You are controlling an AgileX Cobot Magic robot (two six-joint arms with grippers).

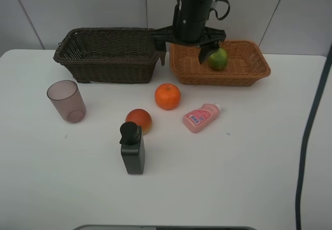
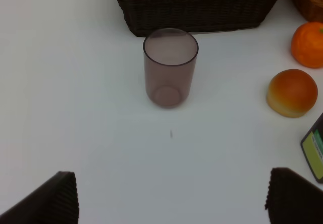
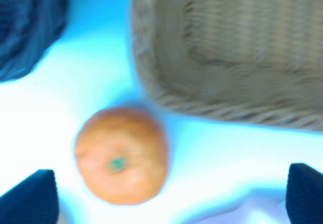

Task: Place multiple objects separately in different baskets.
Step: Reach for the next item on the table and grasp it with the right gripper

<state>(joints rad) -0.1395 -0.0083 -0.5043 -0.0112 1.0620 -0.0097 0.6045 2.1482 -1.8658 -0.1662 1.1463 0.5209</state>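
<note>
The green oval fruit (image 1: 218, 59) lies in the light tan basket (image 1: 223, 77). The dark brown basket (image 1: 106, 64) stands to its left. My right gripper (image 1: 182, 58) hangs open and empty over the tan basket's left end, above the orange (image 1: 167, 96); the right wrist view shows the orange (image 3: 121, 156) and the tan basket's rim (image 3: 166, 100). My left gripper (image 2: 171, 199) is open and empty, high over the table in front of the purplish cup (image 2: 170, 67). The reddish-orange fruit (image 1: 139, 120), black pump bottle (image 1: 133, 149) and pink bottle (image 1: 201, 117), which lies on its side, rest on the table.
The white table (image 1: 249, 178) runs to a wall behind the baskets. A dark cable (image 1: 311, 121) hangs down the right side. The left arm does not show in the exterior high view.
</note>
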